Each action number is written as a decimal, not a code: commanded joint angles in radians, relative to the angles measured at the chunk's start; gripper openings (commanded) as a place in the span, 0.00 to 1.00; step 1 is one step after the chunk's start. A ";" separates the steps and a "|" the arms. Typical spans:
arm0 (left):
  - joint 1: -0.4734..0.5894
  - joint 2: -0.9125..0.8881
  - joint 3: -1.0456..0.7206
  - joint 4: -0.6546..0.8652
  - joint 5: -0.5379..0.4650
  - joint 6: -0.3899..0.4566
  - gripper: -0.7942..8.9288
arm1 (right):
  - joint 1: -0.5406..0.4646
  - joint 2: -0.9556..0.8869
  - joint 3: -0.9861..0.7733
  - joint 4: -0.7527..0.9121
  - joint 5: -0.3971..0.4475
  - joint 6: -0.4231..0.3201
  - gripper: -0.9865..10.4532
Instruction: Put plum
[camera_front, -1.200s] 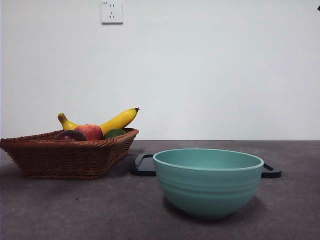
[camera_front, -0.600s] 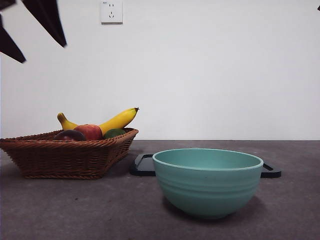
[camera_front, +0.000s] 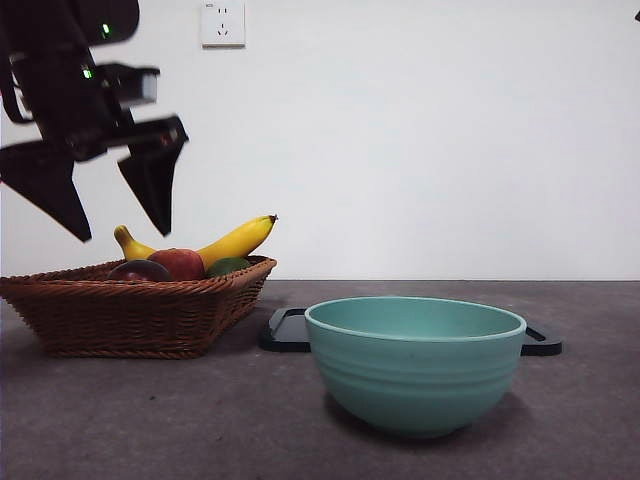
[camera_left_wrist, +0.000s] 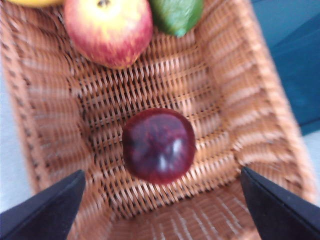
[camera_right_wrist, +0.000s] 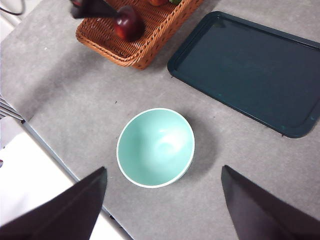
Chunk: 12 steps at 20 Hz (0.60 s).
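The left gripper (camera_front: 118, 230) is hanging over the wicker basket (camera_front: 140, 315), its jaws wide apart above the plum (camera_left_wrist: 158, 145). The right gripper (camera_right_wrist: 162, 200) is waiting, jaws apart.

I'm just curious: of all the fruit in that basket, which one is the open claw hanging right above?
The plum, dark maroon and glossy, lying alone in the basket. The left claw is centred over it; the red-yellow apple, green fruit and banana lie farther off.

Matte black throughout: left gripper (camera_front: 118, 205) with two tapered wedge jaws, boxy wrist block, small green lights at 12 o'clock.
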<state>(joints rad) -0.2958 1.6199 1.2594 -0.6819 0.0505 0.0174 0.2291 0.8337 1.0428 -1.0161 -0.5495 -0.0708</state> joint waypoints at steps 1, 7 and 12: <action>-0.006 0.044 0.025 0.045 -0.003 0.017 0.59 | 0.005 0.008 0.019 0.005 -0.001 0.013 0.41; -0.008 0.122 0.025 0.107 -0.003 0.017 0.59 | 0.005 0.008 0.019 0.005 -0.001 0.018 0.41; -0.015 0.164 0.025 0.140 -0.003 0.017 0.59 | 0.005 0.008 0.019 0.005 -0.001 0.018 0.41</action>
<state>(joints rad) -0.3058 1.7576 1.2594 -0.5472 0.0502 0.0177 0.2291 0.8337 1.0428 -1.0161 -0.5495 -0.0624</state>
